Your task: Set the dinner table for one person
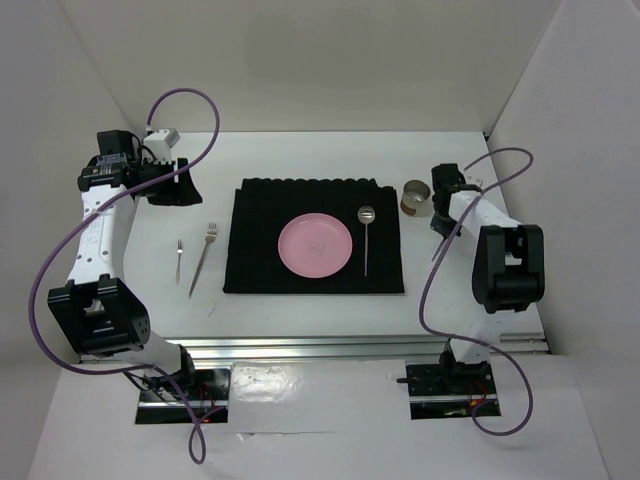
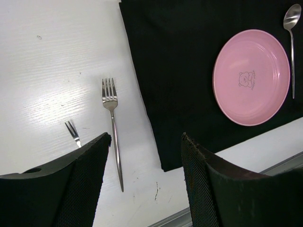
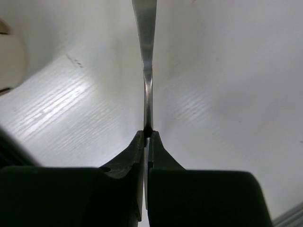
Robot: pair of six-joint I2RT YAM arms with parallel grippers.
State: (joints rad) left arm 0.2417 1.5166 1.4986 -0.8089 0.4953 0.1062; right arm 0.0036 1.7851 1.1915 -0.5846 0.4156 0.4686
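Note:
The white dinner table carries a black ribbed placemat with a pink plate and a spoon to its right. A large fork and a small fork lie left of the mat. My right gripper is shut on a thin silver utensil, seen edge-on just above the table, right of the mat. My left gripper is open and empty, high above the forks, at the far left in the top view.
A small brown and silver cup stands at the mat's far right corner, close to my right gripper. A silver rail runs along the table's near edge. White walls enclose the left, back and right sides.

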